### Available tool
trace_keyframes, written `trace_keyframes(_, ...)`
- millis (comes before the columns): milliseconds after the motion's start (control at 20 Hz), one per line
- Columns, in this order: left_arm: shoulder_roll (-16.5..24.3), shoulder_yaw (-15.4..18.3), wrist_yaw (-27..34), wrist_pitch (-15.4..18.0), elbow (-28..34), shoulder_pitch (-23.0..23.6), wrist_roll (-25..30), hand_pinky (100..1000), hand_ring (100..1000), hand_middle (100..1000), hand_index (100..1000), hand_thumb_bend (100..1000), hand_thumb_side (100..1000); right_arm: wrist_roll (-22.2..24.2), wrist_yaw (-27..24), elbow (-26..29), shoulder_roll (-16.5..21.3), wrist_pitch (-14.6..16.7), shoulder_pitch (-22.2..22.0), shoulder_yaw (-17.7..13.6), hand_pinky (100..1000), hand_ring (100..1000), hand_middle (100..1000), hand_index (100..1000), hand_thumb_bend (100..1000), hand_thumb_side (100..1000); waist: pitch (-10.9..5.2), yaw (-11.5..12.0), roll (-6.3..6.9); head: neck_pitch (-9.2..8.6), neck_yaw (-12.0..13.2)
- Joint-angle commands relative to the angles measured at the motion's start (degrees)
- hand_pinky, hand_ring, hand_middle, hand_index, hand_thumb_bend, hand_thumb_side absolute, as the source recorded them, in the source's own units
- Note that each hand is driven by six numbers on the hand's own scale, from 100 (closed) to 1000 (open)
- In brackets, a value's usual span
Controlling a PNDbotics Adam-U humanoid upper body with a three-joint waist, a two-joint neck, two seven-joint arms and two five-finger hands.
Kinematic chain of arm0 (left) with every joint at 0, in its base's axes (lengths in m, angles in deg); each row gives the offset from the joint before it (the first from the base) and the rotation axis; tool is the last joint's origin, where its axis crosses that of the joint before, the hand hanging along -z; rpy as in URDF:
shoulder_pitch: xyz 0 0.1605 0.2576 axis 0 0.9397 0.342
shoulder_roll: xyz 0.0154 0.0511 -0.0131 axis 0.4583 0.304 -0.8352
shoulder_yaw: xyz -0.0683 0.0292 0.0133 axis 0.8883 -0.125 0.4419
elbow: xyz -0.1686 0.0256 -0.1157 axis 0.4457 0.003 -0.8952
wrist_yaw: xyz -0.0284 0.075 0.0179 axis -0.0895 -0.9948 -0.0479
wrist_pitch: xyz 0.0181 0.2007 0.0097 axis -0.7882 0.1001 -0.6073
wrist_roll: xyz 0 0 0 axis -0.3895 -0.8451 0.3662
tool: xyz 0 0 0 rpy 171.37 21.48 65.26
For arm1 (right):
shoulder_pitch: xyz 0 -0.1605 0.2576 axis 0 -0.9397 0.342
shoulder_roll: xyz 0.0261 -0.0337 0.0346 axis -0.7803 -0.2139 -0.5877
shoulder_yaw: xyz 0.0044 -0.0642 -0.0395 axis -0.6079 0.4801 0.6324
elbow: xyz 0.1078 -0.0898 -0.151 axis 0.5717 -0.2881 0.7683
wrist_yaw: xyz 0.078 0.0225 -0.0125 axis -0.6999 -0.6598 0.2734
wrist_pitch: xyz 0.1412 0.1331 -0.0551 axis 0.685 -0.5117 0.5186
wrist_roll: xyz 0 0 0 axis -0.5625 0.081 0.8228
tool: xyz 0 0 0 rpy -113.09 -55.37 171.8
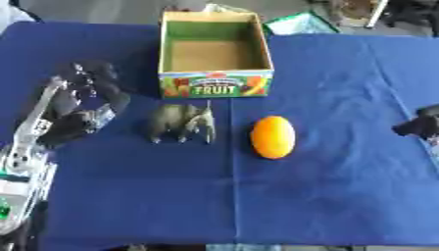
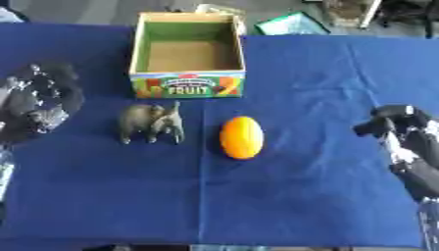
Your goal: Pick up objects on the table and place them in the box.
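Orange fruit (image 1: 273, 137) looked ready to roll; elephant (image 1: 182, 122) stood beside it, box (image 1: 215, 84) empty. Left hand (image 1: 85, 100) partly open, holding nothing; right hand's (image 2: 403, 132) fingers I couldn't tell.

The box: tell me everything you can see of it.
The box is an open-topped carton with green inner walls and a bare brown floor, nothing inside. Its front panel shows fruit pictures and the word FRUIT. It stands upright at the far middle of the blue cloth, just behind the elephant. Neither hand touches it.
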Motion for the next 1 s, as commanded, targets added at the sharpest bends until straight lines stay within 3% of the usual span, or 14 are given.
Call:
trace_keyframes(50,3.20,-0.88,-1.02,0.28,1.08,-1.01,0.81,609,602,617,733,520,255,0.03,-0.27,1.25,0.84,-0.10,0.52,-0.07,641,520,427,641,100,258,-0.78,-0.04,0.21,-0.58,0.16)
trace_keyframes(650,14.56,-9.61,-9.77,2.76,-3.41,-8.11,6.17,618,605,618,735,538,223,0.51,-0.25,1.13,0.96,-0.18,0.47,0.35,641,520,426,641,100,258,-0.98,-0.80,0.48,-0.63,0.49)
trace_keyframes(1000,18.29,-14.34,-14.13,5.00,-7.75,-13.42,7.67,625,600,598,726,529,114,0.66,-0.23,1.02,0.95,-0.18,0.34,0.47,641,520,426,641,100,260,-1.08,-1.30,0.54,-0.55,0.61)
